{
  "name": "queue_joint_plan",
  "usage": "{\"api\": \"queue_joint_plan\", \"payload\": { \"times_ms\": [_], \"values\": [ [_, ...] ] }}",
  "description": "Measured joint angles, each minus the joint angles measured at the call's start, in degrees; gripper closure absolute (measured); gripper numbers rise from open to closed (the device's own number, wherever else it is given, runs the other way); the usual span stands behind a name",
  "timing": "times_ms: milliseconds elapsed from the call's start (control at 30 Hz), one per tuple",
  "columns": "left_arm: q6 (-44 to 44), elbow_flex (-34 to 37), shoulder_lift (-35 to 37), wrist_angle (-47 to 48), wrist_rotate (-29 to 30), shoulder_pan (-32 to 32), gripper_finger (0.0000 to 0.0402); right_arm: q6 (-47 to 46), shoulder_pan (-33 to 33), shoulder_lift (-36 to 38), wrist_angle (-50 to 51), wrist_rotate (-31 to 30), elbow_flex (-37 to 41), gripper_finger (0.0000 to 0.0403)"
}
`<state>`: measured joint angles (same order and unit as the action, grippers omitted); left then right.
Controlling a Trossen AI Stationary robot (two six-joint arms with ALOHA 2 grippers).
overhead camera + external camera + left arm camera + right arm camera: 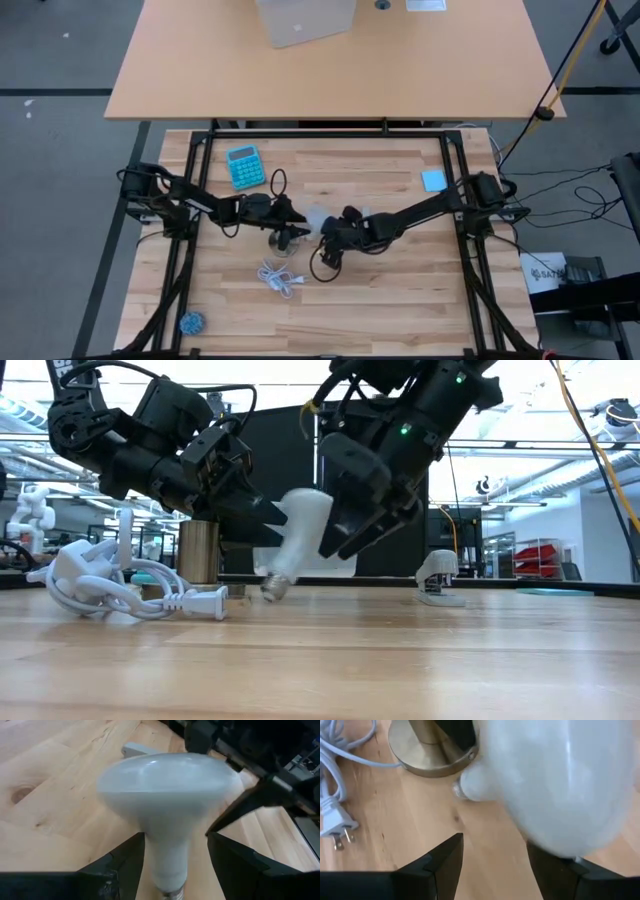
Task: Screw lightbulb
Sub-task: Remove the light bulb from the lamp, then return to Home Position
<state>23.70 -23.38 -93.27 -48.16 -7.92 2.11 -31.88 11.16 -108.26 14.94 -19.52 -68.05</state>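
While the left gripper's part-open fingers flank the neck of the tilted white cone-shaped lightbulb (pixel 300 540) at mid-frame and the right gripper's (pixel 350 540) open jaws are beside its dome, right it over the round brass socket (pixel 199 551) first.

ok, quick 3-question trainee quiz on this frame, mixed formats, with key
1. True or false: the lightbulb is already seated in the brass socket.
2. What does the bulb's screw base rest near? A) the tabletop B) the blue calculator C) the white cord's plug
3. Which gripper's fingers flank the bulb's neck: the left gripper or the right gripper?

Key:
1. False; it is tilted beside the socket.
2. A
3. Left gripper; the right gripper is at the dome end.
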Motion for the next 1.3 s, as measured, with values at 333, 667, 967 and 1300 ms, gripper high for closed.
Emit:
{"api": "queue_joint_plan", "payload": {
  "times_ms": [333, 667, 967, 1300],
  "values": [
    [0.03, 0.01, -0.04, -0.35, -0.06, 0.00, 0.0182, 0.77, 0.54, 5.27, 9.07, -0.20, -0.02, 0.0190],
    [-3.29, 0.20, 6.23, -1.39, -0.18, -0.02, 0.0189, 9.84, 4.99, 10.65, 10.34, -20.80, -0.02, 0.0200],
    [-15.38, 1.57, 30.35, 12.39, 1.93, -0.02, 0.0346, 14.36, 12.15, 21.17, 9.42, -43.16, 6.19, 0.0352],
    [-24.39, 7.41, 60.37, 27.99, 10.93, -0.02, 0.0400, 17.46, 20.63, 36.60, -6.48, -42.25, 28.08, 0.0402]
  ]
}}
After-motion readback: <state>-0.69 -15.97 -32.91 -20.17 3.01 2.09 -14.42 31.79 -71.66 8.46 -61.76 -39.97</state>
